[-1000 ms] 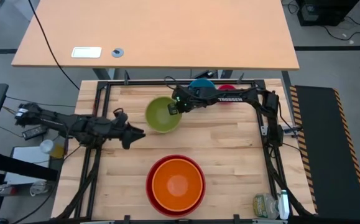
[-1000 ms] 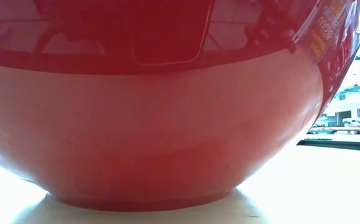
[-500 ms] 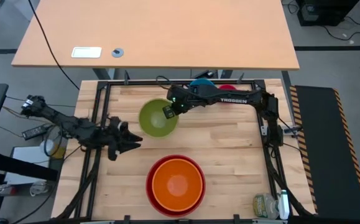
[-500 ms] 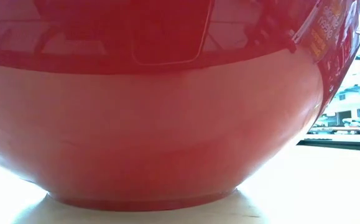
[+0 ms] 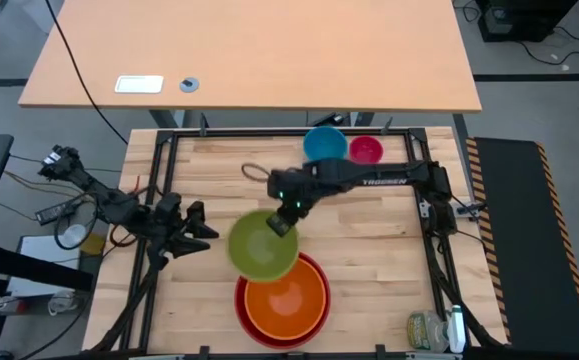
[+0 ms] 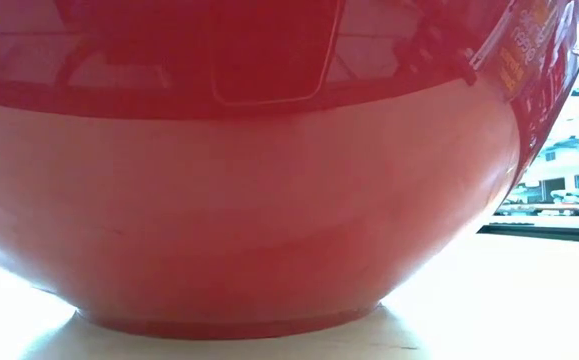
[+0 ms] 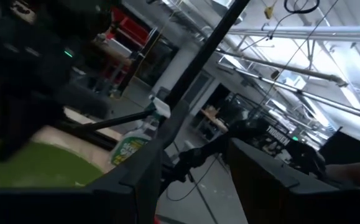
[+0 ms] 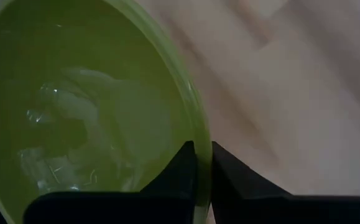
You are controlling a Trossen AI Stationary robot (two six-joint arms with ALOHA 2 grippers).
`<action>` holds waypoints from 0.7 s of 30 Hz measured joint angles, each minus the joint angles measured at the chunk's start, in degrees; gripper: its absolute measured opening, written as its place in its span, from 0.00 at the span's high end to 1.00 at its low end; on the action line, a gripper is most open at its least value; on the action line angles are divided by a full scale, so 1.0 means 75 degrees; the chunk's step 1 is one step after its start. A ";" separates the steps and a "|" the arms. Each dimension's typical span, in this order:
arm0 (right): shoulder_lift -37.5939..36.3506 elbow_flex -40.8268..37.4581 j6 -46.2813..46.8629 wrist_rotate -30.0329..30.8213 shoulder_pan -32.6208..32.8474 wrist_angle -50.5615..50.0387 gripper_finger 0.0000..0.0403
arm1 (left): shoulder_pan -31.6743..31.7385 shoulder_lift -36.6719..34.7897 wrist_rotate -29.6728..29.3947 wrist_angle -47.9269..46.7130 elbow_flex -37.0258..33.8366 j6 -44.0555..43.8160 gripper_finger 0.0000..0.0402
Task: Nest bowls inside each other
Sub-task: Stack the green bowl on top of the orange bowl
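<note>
The lime green bowl (image 5: 261,247) hangs in the air over the far left rim of the red bowl (image 5: 314,268), and my right gripper (image 5: 285,222) is shut on its rim. The orange bowl (image 5: 287,297) sits nested inside the red one near the table's front edge. The red bowl's wall (image 6: 269,200) fills the low view. The blue bowl (image 5: 324,144) and the pink bowl (image 5: 366,150) stand side by side at the far edge. My left gripper (image 5: 195,226) is open and holds nothing, at the table's left edge. My right gripper pinches the green bowl's rim (image 8: 199,127) on the bowl's far right side. One finger (image 8: 183,165) is inside the bowl and the other is outside. The fingers slant down from the far right. The bowl is lifted clear of the table, with its opening upward.
A black frame rail (image 5: 169,180) runs around the wooden table top. A spray bottle (image 5: 431,330) lies at the near right corner. Bare wood lies between the far bowls and the red bowl.
My right gripper has carried the green bowl up and from the far middle of the table toward the near edge, until it overlaps the red bowl's rim. My left gripper has drawn back toward the table's left edge and tipped upward.
</note>
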 joint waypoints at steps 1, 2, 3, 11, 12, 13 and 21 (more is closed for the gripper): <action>-0.0001 0.0000 -0.0001 -0.0007 0.0144 0.0006 0.91 | 0.0003 0.0001 0.0001 0.0025 0.0000 -0.0011 0.54; -0.0001 0.0000 -0.0001 -0.0008 0.0279 -0.0004 0.91 | 0.0003 0.0001 -0.0002 0.0025 0.0000 -0.0034 0.54; 0.0000 0.0000 -0.0001 -0.0008 0.0419 -0.0025 0.91 | 0.0004 0.0001 -0.0005 0.0023 0.0000 -0.0048 0.54; -0.0005 -0.0165 -0.0101 0.0389 0.1339 -0.0505 0.91 | 0.0016 0.0340 -0.0766 0.0094 0.0005 -0.0233 0.54; -0.0005 -0.0239 -0.0065 0.0525 0.1430 -0.0549 0.91 | 0.0015 0.0438 -0.0880 0.0096 0.0006 -0.0262 0.54; -0.0005 -0.0322 -0.0019 0.0666 0.1515 -0.0544 0.91 | 0.0015 0.0536 -0.0947 0.0089 0.0006 -0.0296 0.54; -0.0005 -0.1260 0.0624 0.1624 0.2042 0.0202 0.91 | 0.0015 0.1410 -0.1613 0.0092 0.0006 -0.0935 0.54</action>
